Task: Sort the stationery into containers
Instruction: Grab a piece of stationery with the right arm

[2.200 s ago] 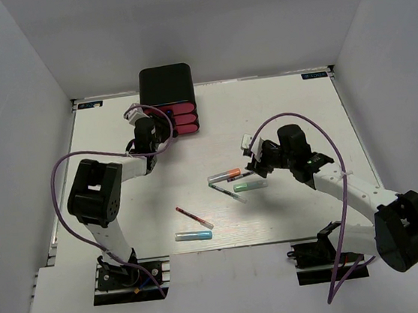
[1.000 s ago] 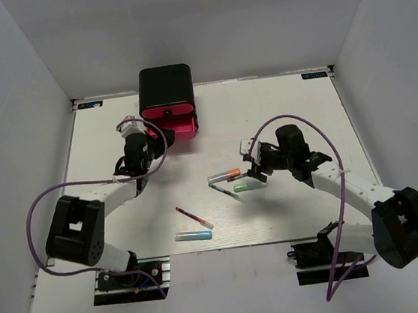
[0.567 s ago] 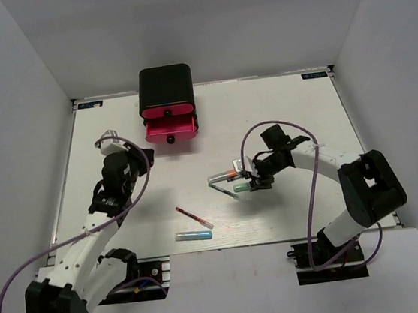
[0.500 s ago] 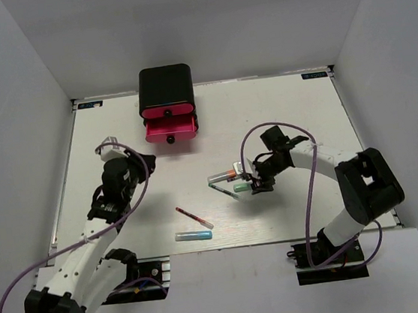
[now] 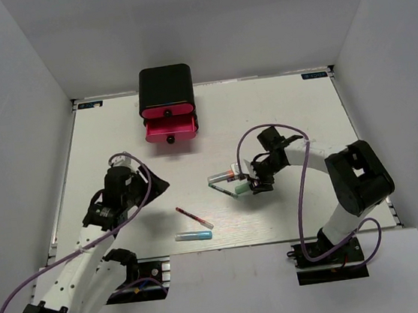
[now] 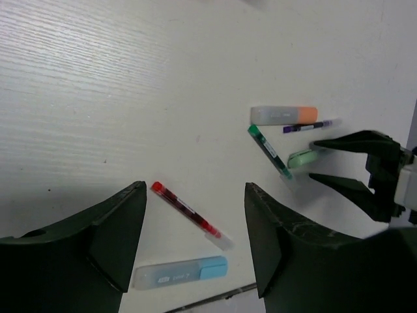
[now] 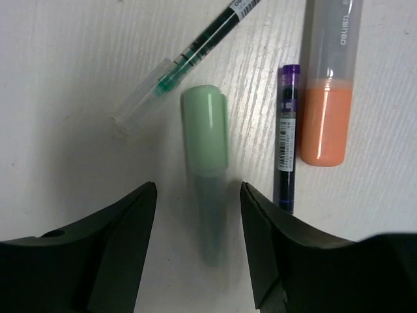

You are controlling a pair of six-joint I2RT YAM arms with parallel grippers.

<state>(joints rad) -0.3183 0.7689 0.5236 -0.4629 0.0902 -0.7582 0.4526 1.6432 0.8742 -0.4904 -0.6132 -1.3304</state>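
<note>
The black cabinet (image 5: 165,86) stands at the back with its pink-red drawers (image 5: 169,128), the lower one pulled out. My left gripper (image 5: 156,185) (image 6: 195,189) hangs open and empty above a thin red pen (image 6: 189,214) (image 5: 193,217) and a light blue marker (image 6: 181,272) (image 5: 193,235). My right gripper (image 5: 252,185) (image 7: 197,189) is open, its jaws on either side of a light green marker (image 7: 206,140) (image 5: 241,188) without touching it. Next to that lie a thin green pen (image 7: 195,59), a thin dark purple pen (image 7: 287,143) and an orange-tipped marker (image 7: 324,98) (image 5: 224,176).
White walls close in the table (image 5: 294,109) on the left, back and right. A purple cable loops over each arm. The arm bases sit at the near edge.
A drawer has been pulled out. My left arm has drawn back from the cabinet toward the near side, over the red pen. My right gripper has settled over the light green marker.
</note>
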